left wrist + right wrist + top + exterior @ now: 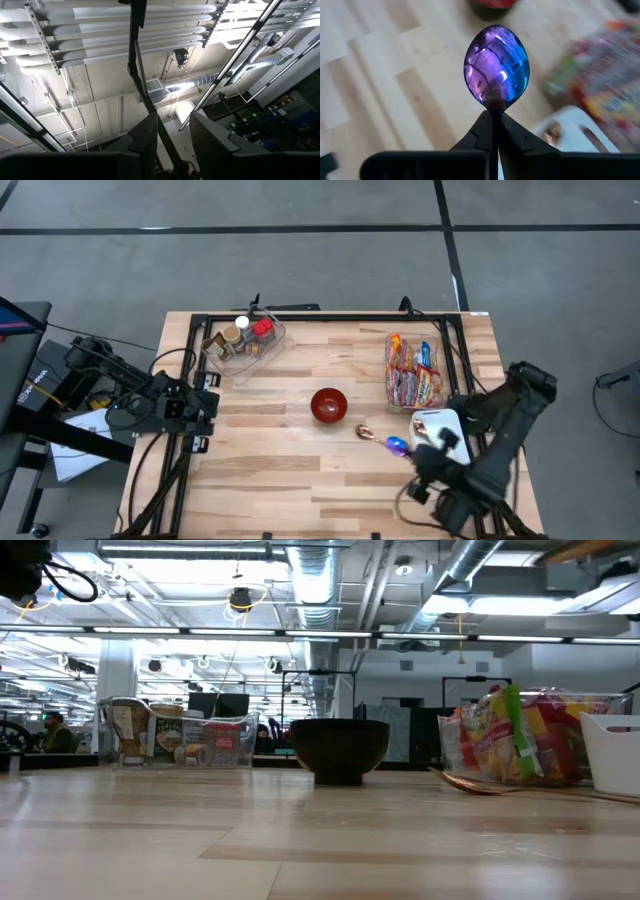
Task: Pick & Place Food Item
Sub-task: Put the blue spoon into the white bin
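My right gripper (413, 451) is near the table's right near side, shut on a spoon with a shiny purple-blue bowl (496, 67), also seen in the high view (398, 446). A red bowl (328, 404) stands at the table's middle. A gold spoon (366, 432) lies flat on the table between the bowl and my right gripper. A clear bin of snack packets (413, 370) stands at the far right. My left gripper (173, 135) is above the table's left side, pointing up at the ceiling, with a gap between its fingers and nothing in it. My right gripper pinches the purple spoon's neck (493, 106), just behind its bowl, between its two fingers. The spoon lies along the fingers, with its bowl sticking out beyond the tips toward the red bowl. The handle is hidden between the fingers. The spoon is held above the table.
A white tub (441, 426) stands right beside my right gripper, in front of the snack bin. A clear bin of spice jars (243, 340) stands at the far left. A black frame (330, 315) runs along the table's far and side edges. Bare wood lies at the near left.
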Motion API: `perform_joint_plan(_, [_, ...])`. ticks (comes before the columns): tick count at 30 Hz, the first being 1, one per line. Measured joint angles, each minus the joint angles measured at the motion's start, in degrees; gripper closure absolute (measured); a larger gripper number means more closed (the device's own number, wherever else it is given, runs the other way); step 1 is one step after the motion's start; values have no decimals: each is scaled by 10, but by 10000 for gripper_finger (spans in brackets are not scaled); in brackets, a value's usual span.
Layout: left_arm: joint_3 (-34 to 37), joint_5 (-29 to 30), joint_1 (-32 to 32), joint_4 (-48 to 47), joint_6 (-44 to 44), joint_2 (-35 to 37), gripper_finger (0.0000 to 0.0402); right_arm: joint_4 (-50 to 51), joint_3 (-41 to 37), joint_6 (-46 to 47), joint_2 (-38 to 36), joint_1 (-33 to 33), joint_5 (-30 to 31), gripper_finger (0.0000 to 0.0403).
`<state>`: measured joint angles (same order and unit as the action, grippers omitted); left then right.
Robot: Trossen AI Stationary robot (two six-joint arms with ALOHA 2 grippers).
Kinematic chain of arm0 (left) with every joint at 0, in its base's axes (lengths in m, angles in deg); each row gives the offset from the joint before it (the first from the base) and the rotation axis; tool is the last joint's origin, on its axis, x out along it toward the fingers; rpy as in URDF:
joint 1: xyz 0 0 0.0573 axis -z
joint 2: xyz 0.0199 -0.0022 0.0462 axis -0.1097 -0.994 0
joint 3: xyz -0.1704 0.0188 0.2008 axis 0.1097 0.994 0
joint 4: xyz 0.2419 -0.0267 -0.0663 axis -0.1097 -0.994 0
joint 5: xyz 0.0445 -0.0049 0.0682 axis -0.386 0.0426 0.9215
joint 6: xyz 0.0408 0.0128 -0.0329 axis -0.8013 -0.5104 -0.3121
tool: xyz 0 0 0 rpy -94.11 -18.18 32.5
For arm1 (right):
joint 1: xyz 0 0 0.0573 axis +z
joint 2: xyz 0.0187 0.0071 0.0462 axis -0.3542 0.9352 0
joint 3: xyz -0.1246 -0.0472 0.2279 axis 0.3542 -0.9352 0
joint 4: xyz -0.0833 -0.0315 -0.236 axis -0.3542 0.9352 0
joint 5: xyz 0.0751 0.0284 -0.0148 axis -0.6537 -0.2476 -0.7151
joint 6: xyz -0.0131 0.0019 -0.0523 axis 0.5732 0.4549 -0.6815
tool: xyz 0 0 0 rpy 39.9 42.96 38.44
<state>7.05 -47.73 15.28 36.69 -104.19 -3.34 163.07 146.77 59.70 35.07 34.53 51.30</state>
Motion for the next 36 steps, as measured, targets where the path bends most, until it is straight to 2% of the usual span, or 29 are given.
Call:
perform_joint_plan(3, [0, 0, 0, 0, 0, 0, 294, 78, -3, 138, 0, 43, 6, 398])
perform_joint_plan(5, [0, 0, 0, 0, 0, 0, 294, 59, -19, 161, -5, 61, 27, 398])
perform_joint_plan(8, [0, 0, 0, 0, 0, 0, 294, 72, -43, 243, -11, 82, 50, 398])
perform_joint_plan(16, [0, 0, 0, 0, 0, 0, 294, 71, -151, 338, -42, 82, 15, 398])
perform_joint_plan(27, [0, 0, 0, 0, 0, 0, 294, 70, -196, 331, -85, 81, 2, 398])
perform_joint_plan(36, [0, 0, 0, 0, 0, 0, 294, 45, -248, 342, -87, 86, -26, 398])
